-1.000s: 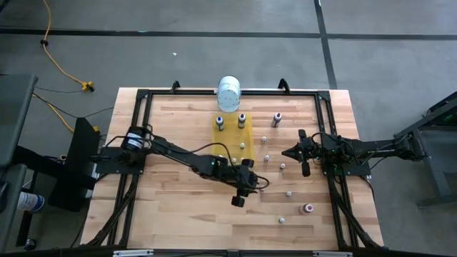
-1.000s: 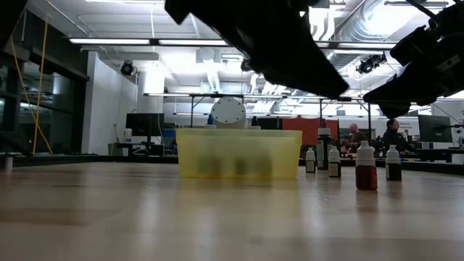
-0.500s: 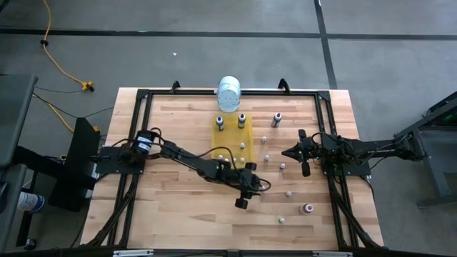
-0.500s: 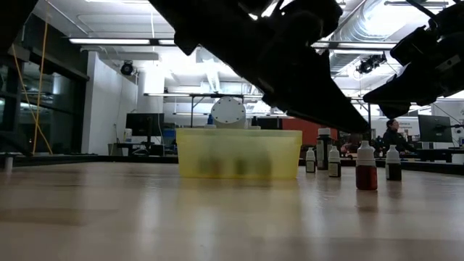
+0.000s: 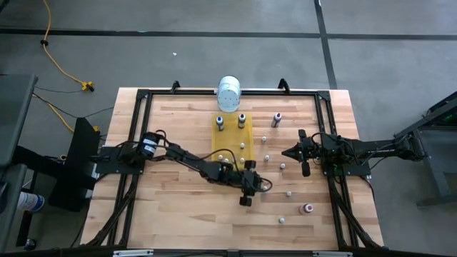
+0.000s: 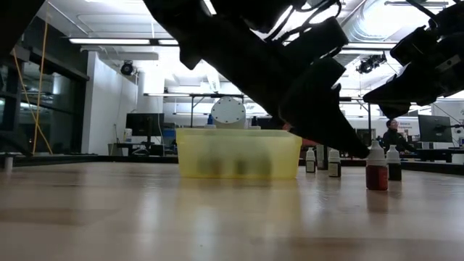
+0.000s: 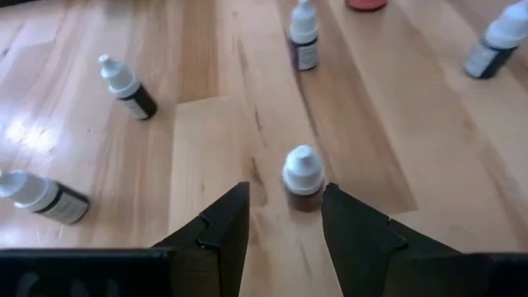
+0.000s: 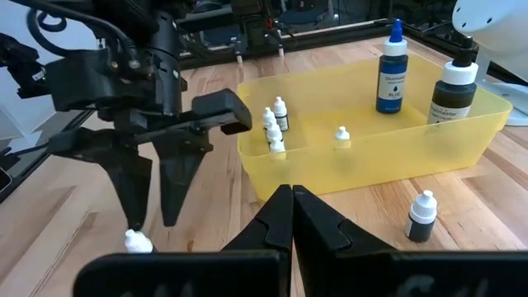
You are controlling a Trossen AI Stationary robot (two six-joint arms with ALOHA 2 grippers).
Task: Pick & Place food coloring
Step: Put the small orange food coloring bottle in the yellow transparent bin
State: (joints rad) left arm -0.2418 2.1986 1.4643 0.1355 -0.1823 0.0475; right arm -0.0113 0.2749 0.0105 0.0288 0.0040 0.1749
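Note:
My left gripper (image 5: 245, 200) is open and points down near the table's middle. A tiny reddish bottle with a white cap (image 7: 303, 177) stands upright on the wood just past its fingertips (image 7: 285, 191). The left wrist view shows the two fingers (image 8: 153, 216) straddling the cap (image 8: 139, 241). More small bottles stand loose on the table's right half (image 5: 288, 193) and in the yellow tray (image 5: 246, 135). My right gripper (image 5: 288, 152) waits shut at the right side (image 8: 291, 194). My left gripper comes at the reddish bottle from above, slanting, with one finger on each side of its white cap (image 7: 303, 161). One finger (image 7: 351, 223) stands close beside the cap. I cannot tell whether it touches. The bottle stands upright on the table.
The large white cylindrical container (image 5: 228, 93) stands at the far edge behind the tray. Two taller bottles (image 5: 242, 119) stand in the tray's far end, another (image 5: 277, 118) beside it. Loose bottles (image 5: 308, 208) dot the near right. The table's left half has my left arm across it.
My left gripper has moved toward the table's right and near edge and come down over the reddish bottle, staying open. In the low view that bottle now stands slightly farther right than before.

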